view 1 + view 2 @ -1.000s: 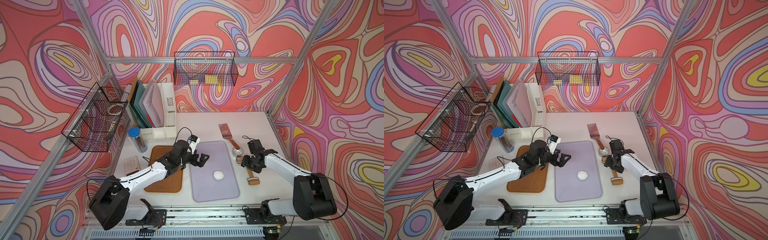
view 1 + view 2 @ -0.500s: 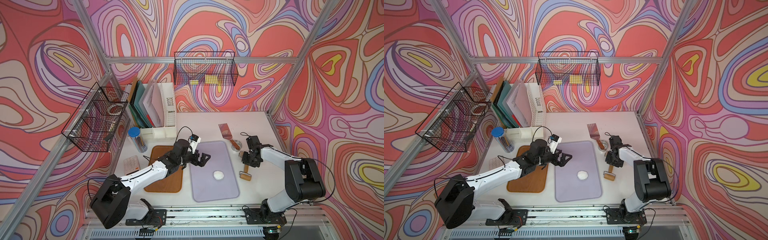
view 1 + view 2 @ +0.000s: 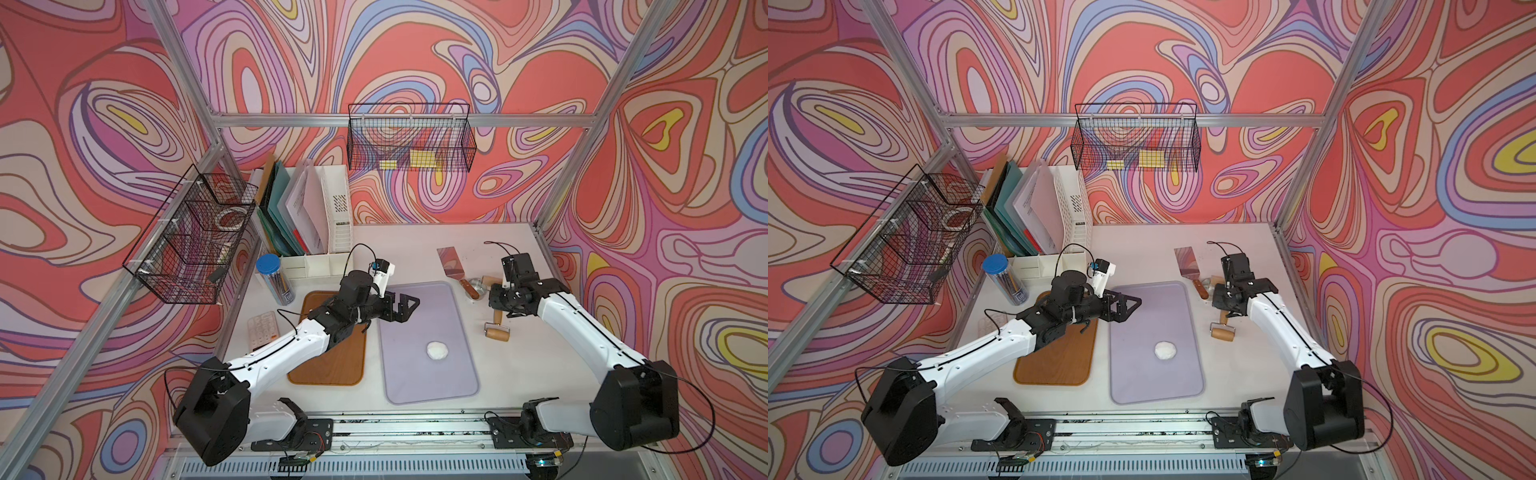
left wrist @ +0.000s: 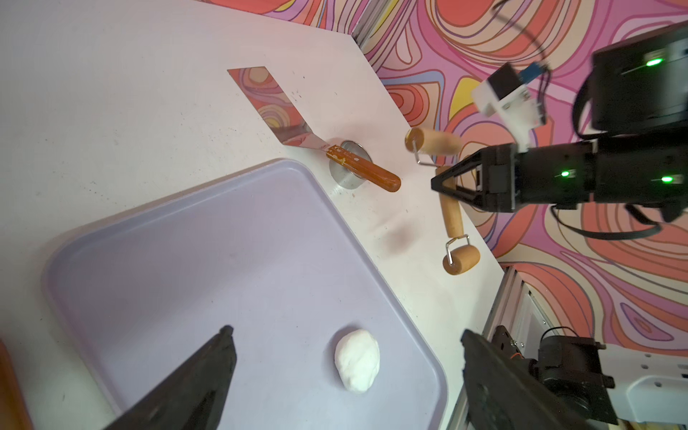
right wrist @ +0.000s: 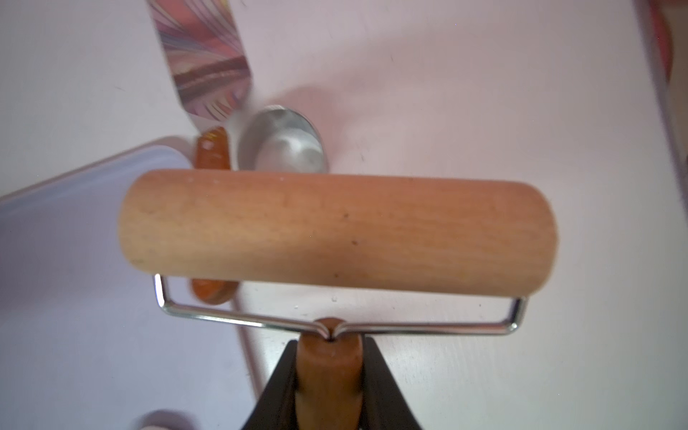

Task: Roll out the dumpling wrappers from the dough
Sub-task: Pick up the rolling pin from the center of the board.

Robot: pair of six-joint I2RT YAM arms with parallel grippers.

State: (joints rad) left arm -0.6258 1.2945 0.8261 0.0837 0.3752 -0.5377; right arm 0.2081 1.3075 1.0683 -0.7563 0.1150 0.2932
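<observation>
Right wrist view has the right gripper point(image 5: 329, 366) clenched on the pastry roller point(image 5: 335, 238) by its wooden handle, likely to carry it to the dough point(image 4: 357, 359), a rounded lump on the lavender tray point(image 4: 186, 260), where the left gripper point(image 3: 409, 307) hangs empty, jaws spread wide.

dough point(image 3: 437, 350) on tray point(image 3: 415, 374), roller point(image 3: 497, 332) R of tray

My test cell, a robot lab — aluminium frame point(image 3: 291, 119), swirl-print walls point(image 3: 415, 50), white table point(image 3: 415, 245), my arms point(image 3: 282, 353) bolted to a rail point(image 3: 415, 424).
</observation>
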